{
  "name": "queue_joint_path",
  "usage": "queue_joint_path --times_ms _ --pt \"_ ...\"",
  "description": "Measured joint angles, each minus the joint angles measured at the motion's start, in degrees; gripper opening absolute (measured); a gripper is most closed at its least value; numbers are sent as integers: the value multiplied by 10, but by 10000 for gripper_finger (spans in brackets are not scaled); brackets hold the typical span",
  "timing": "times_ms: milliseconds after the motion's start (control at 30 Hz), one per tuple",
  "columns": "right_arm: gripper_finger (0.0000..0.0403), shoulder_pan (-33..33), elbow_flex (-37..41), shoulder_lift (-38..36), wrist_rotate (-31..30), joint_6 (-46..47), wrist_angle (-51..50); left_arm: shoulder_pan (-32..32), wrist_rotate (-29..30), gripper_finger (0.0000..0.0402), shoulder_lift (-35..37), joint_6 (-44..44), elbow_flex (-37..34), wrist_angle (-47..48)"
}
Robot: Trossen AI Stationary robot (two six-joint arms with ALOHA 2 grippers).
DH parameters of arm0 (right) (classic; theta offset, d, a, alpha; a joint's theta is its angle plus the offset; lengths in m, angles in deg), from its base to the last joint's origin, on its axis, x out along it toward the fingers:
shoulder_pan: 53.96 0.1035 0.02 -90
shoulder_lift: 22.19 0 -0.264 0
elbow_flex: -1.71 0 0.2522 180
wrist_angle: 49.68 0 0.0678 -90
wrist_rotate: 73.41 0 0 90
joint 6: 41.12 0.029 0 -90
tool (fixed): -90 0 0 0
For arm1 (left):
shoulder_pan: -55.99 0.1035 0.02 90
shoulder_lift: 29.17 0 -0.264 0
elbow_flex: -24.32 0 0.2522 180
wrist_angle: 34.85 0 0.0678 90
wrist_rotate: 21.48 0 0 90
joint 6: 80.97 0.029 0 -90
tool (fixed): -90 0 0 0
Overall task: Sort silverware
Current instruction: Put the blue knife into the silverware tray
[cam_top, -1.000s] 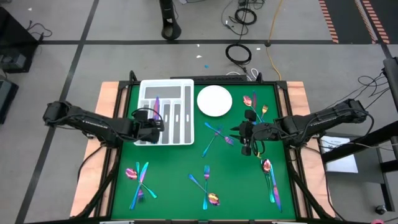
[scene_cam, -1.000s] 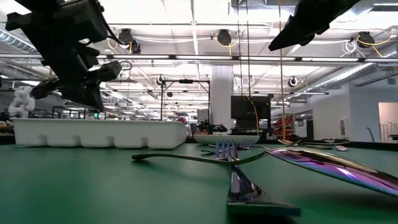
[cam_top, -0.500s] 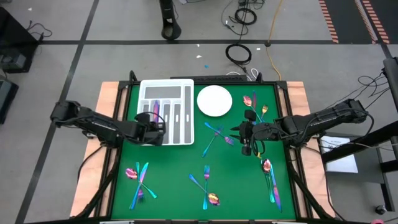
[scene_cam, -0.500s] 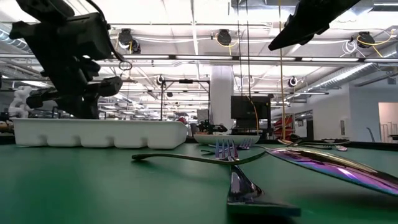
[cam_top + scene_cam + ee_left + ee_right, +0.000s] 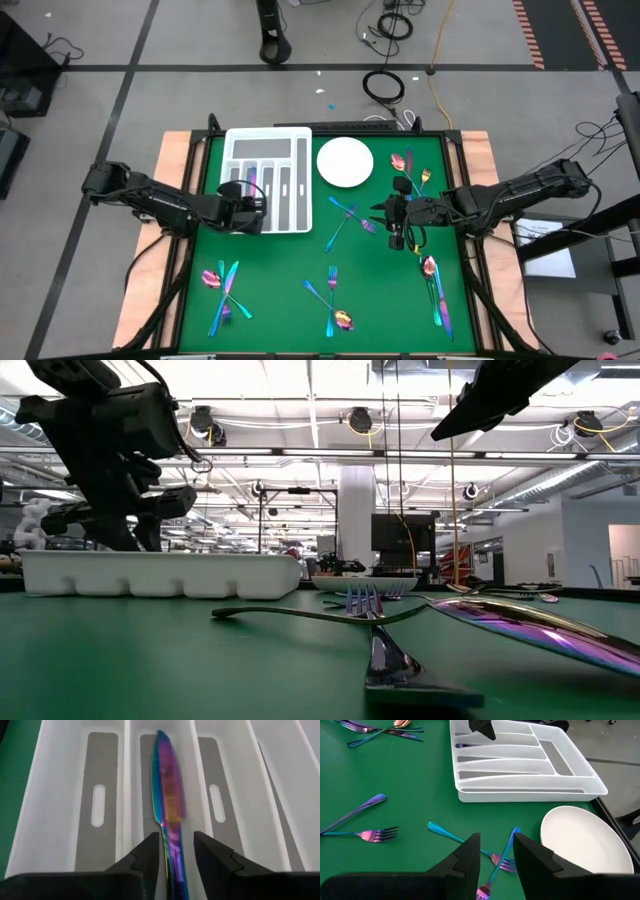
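Iridescent silverware lies in clusters on the green table; from above we count two knives in the white tray, a crossed pair beside our right gripper, three pieces near the plate, and three front clusters whose pieces overlap too much to count exactly. We see one tray, one plate and two arms. Those knives lie flat in the tray's second slot from the left, their long axes along the slot, blade tips pointing to the table's far edge. Our left gripper hovers over the tray's near end, fingers spread either side of the handles with a gap showing. Our right gripper's fingers stand apart, holding nothing
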Motion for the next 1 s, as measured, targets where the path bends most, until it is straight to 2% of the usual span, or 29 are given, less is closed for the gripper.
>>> queue_joint_path --times_ms 200,367,567,767,1000 --pt "105 0 0 0 0 1 2 0 0 158 6 33 0 4" --pt "105 0 0 0 0 3 2 0 -7 164 18 79 10 4" --pt "105 0 0 0 0 2 2 0 -32 164 28 194 39 4" --pt "105 0 0 0 0 3 2 0 -126 164 34 317 88 4" --pt "105 0 0 0 0 5 2 -2 -298 164 34 381 123 1"
